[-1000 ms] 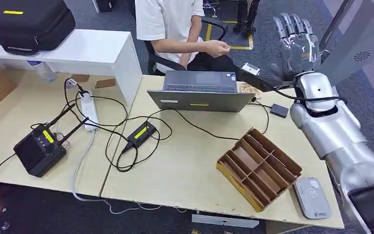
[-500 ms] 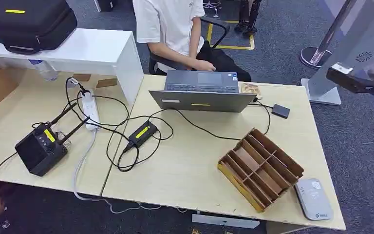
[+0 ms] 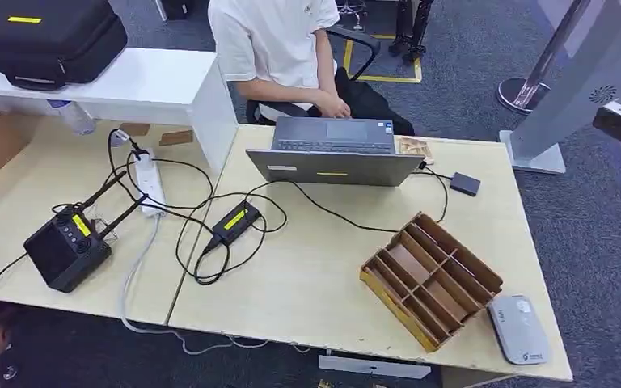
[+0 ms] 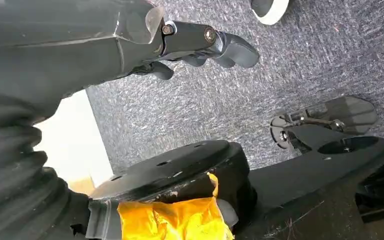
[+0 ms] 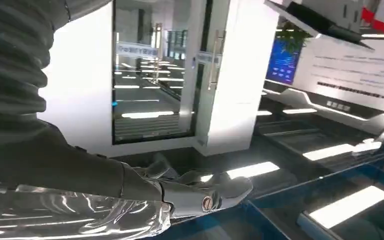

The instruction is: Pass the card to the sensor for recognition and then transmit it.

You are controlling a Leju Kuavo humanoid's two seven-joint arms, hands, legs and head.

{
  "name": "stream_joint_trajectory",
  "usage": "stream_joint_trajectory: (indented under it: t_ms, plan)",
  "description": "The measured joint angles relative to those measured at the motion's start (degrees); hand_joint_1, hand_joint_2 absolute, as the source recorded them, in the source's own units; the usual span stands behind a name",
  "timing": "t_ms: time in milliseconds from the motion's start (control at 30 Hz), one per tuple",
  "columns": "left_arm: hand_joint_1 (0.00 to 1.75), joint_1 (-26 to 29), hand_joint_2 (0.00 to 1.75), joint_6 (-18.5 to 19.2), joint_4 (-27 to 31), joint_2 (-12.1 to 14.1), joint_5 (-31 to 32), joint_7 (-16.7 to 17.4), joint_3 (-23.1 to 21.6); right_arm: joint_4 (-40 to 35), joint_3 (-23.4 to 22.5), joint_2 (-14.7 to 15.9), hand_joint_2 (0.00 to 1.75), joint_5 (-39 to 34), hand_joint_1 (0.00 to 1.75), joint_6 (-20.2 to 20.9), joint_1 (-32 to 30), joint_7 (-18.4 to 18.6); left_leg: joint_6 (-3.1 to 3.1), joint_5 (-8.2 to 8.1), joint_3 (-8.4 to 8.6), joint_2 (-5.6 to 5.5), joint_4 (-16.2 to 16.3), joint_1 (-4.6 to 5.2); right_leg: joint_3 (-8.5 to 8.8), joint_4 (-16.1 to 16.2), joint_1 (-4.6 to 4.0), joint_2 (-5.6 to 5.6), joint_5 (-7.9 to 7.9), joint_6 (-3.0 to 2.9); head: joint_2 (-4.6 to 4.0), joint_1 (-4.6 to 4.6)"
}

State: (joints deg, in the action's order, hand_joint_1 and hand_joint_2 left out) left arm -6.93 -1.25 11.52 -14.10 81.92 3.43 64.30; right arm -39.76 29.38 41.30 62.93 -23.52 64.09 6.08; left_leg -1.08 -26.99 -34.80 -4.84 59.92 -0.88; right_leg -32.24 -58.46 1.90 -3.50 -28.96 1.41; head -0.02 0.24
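The head view looks down on a pale wooden table [image 3: 307, 275]. A brown cardboard divider tray [image 3: 430, 279] sits near its right front corner, and just beside the tray, at the table's edge, lies the grey card sensor [image 3: 519, 328]. Further back an open laptop [image 3: 333, 153] faces a person in a white shirt [image 3: 279, 40] seated behind the table, both hands in the lap. Black cables run from the laptop to a small black box with a yellow label [image 3: 235, 221], a white power strip [image 3: 149, 183] and a black device with antennas [image 3: 66, 249] on the left part of the table. A black case [image 3: 44, 36] rests on a white shelf at the back left. No card can be made out on the table or in the tray compartments.

The left wrist view shows the left hand [image 4: 200, 45] hanging over blue-grey carpet, its dark fingers extended and holding nothing.

The right wrist view shows the right hand [image 5: 200, 192] raised against bright glass doors and ceiling lights. Its silvery fingers appear extended with nothing visible between them, though glare and the angle make it hard to be sure; I cannot tell whether it holds the card.
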Motion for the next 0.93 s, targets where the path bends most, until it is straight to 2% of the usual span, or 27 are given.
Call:
stream_joint_trajectory:
  t_ms: [267, 333, 400, 533, 667, 833, 933]
  plan:
    - [0.0, -0.04, 1.75, 0.13, 0.0, 0.07, -0.09, 0.13, 0.37, 2.32, -1.36, 4.33, 1.75, 1.51, 0.0, 0.15, 0.91, 0.91, 0.03, -0.02, -0.04, 0.05, 0.0, 0.03, -0.01, 0.05, 0.03, -0.03, -0.01, 0.02, 0.0, -0.02]
    - [0.0, -0.03, 1.75, 0.04, 0.0, 0.07, -0.24, 0.13, 0.39, 3.7, -1.38, 5.25, 1.75, 3.81, 0.0, 2.59, 0.99, 3.29, 0.03, -0.02, -0.06, -0.02, 0.0, 0.03, -0.01, 0.05, 0.03, 0.04, -0.02, 0.03, 0.0, -0.02]
    - [0.0, -0.05, 1.75, 0.04, 0.0, 0.07, -0.99, 0.13, 0.61, 6.32, -1.45, 6.48, 1.75, 3.73, 0.0, 6.6, 0.04, 7.46, 0.03, -0.02, 0.0, -0.18, 0.01, -0.03, 0.07, 0.1, -0.01, 0.18, -0.03, 0.05, 0.0, -0.02]
    - [0.0, 0.04, 1.75, 0.04, 0.0, 0.02, -1.79, 0.7, 1.4, 11.34, -4.13, 9.77, 1.75, -0.98, 0.0, 2.3, -9.11, 9.13, 0.1, -0.07, -0.06, -0.4, 0.0, -0.15, 0.24, 0.21, -0.14, 0.39, -0.05, 0.06, 0.0, 0.0]
    - [0.0, -0.1, 1.75, 0.02, 0.0, 0.0, -2.34, 2.45, 2.03, 15.9, -7.76, 10.54, 1.75, -4.44, 0.0, 0.04, -21.32, 11.96, 0.15, -0.12, -0.07, -0.41, -0.01, -0.15, 0.24, 0.26, -0.16, 0.4, -0.1, 0.11, 0.0, 0.0]
    - [0.0, -0.07, 1.75, -0.09, 0.0, 0.0, -3.08, 3.65, 2.93, 20.0, -12.6, 9.03, 1.75, -7.26, 0.0, -2.25, -36.44, 14.82, 0.16, -0.17, -0.1, -0.51, -0.08, -0.15, 0.24, 0.24, -0.16, 0.51, -0.18, 0.13, 0.0, -0.02]
    - [0.0, -0.06, 1.75, -0.77, 0.0, -0.07, -3.94, 4.24, 3.7, 21.9, -16.25, 6.56, 1.75, -10.69, 0.0, -3.59, -44.79, 15.26, 0.14, -0.19, -0.09, -0.57, -0.12, -0.19, 0.26, 0.24, -0.21, 0.58, -0.29, 0.06, 0.0, 0.0]
